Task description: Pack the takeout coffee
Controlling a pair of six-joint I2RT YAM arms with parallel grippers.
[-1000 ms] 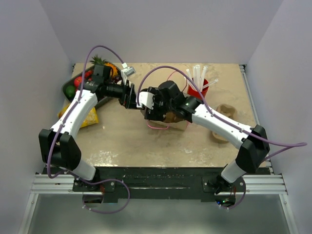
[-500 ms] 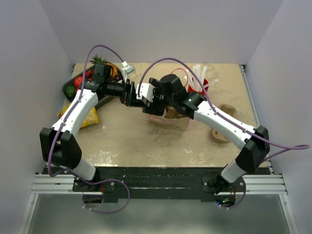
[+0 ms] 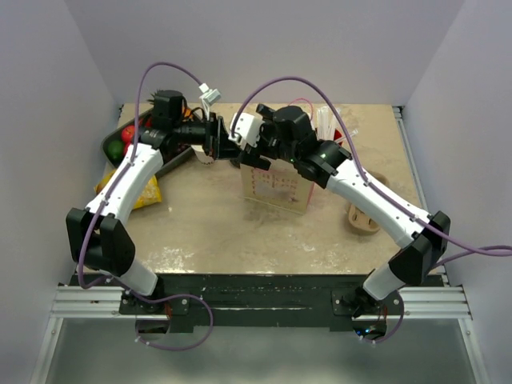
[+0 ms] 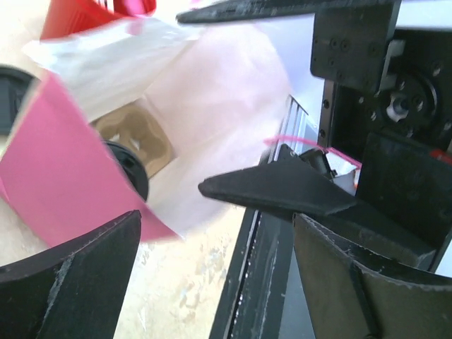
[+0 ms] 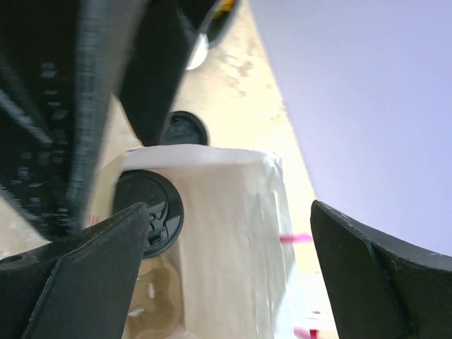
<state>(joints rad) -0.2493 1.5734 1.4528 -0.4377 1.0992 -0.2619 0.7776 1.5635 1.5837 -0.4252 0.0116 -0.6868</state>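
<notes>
We see our left gripper [image 4: 215, 226] spread wide at the mouth of the bag [image 3: 276, 188], holding nothing. Our right gripper [image 5: 229, 212] is equally wide just above that mouth. The takeout coffee [image 5: 150, 210], black lid showing, sits inside the bag on a cardboard carrier [image 4: 138, 138].

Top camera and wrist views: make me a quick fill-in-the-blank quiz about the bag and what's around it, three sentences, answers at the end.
1. Inside the bag, a round ____ lid shows above a cardboard carrier.
2. The white straws stand in a ____ cup behind the bag.
3. The fruit tray sits at the table's far ____ corner.
Missing words: black, red, left.
</notes>
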